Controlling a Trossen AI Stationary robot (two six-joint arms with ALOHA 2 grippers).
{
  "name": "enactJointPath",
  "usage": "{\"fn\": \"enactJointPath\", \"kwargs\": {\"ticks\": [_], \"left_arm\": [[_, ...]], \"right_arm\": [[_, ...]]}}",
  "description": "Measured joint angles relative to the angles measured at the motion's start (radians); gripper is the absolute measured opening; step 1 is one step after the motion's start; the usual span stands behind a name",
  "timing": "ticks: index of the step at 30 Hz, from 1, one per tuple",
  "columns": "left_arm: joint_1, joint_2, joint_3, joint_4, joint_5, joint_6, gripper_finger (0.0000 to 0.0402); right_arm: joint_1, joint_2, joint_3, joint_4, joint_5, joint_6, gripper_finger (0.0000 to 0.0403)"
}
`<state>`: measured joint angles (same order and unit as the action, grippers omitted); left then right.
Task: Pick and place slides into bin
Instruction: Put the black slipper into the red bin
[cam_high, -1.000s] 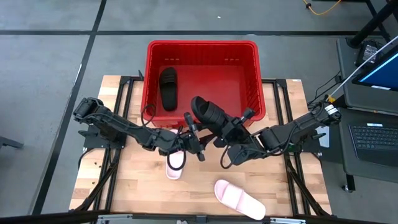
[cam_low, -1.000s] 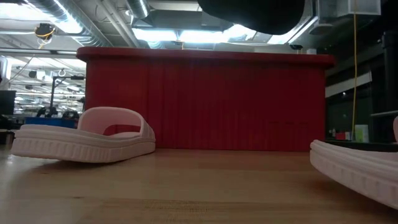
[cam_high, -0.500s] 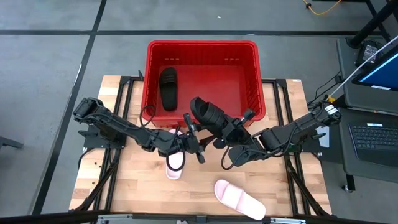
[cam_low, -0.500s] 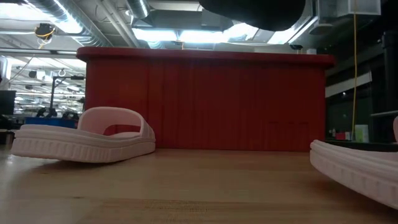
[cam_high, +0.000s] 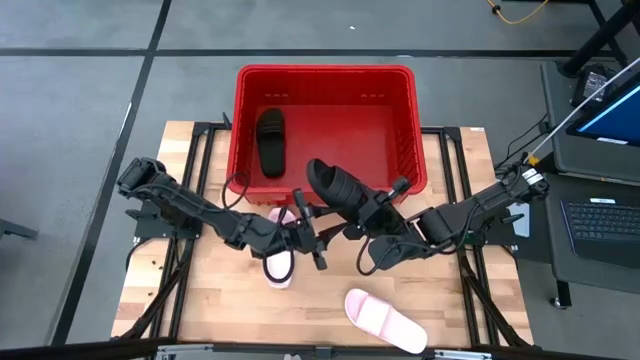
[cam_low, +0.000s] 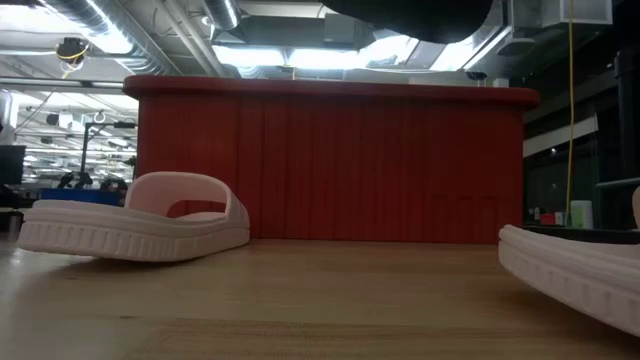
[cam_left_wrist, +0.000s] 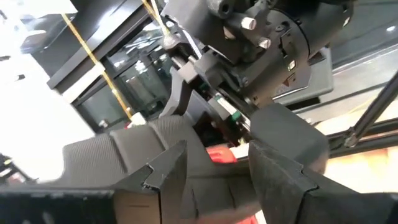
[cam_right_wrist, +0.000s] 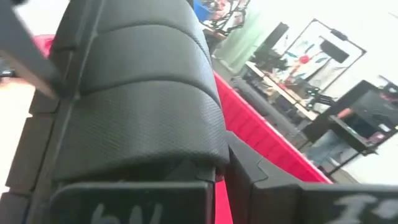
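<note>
A black slide (cam_high: 335, 185) hangs in the air over the near rim of the red bin (cam_high: 400, 110), with my right gripper (cam_high: 372, 206) shut on it. My left gripper (cam_high: 315, 232) stands open just left of and nearer than that slide, touching nothing; in its wrist view the slide's strap (cam_left_wrist: 124, 149) shows ahead of the fingers. A second black slide (cam_high: 270, 140) lies sole-down on the bin's floor at the left. One pink slide (cam_high: 281, 264) lies on the table under my left arm. Another pink slide (cam_high: 385, 318) lies near the front edge. My right gripper pinches the black slide between its two fingers at the end that points toward the table's right (cam_high: 362, 198), just behind the wide strap (cam_right_wrist: 143, 93). The fingers come roughly level from the right. The slide is lifted clear and sticks out leftward, tilted. The exact contact spot is hidden by the fingers.
The bin stands at the table's far edge, its near wall (cam_low: 330, 165) rising behind the pink slides (cam_low: 135, 215) in the low view. Bare wood lies at the front left (cam_high: 190, 300). A laptop and monitor (cam_high: 600, 215) stand off the table to the right.
My left gripper has drawn back a little toward the table's near edge, away from the held black slide, rolling slightly as it went. The black slide has stayed where it was.
</note>
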<state>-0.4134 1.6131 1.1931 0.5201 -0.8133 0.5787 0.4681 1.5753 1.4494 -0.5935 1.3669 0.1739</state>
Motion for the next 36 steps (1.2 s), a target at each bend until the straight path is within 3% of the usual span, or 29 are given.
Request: {"fn": "enactJointPath", "kwargs": {"ticks": [11,18,26,31,36], "left_arm": [[-0.032,0.000,0.000,0.001,-0.036,0.017,0.0166],[0.005,-0.003,0.000,0.000,0.072,-0.057,0.0166],[0.039,-0.004,0.000,-0.045,0.057,-0.082,0.0163],[0.045,0.004,-0.001,-0.044,-0.002,-0.020,0.0163],[0.044,0.002,-0.001,-0.045,0.072,-0.076,0.0164]], "right_arm": [[-0.008,0.000,0.000,0.002,0.007,-0.001,0.0017],[-0.006,-0.002,-0.001,0.001,0.016,-0.009,0.0017],[-0.010,-0.001,-0.002,0.000,0.020,-0.030,0.0017],[-0.013,0.001,-0.001,0.019,0.018,-0.018,0.0016],[-0.012,0.001,-0.001,0.013,0.011,-0.020,0.0016]]}}
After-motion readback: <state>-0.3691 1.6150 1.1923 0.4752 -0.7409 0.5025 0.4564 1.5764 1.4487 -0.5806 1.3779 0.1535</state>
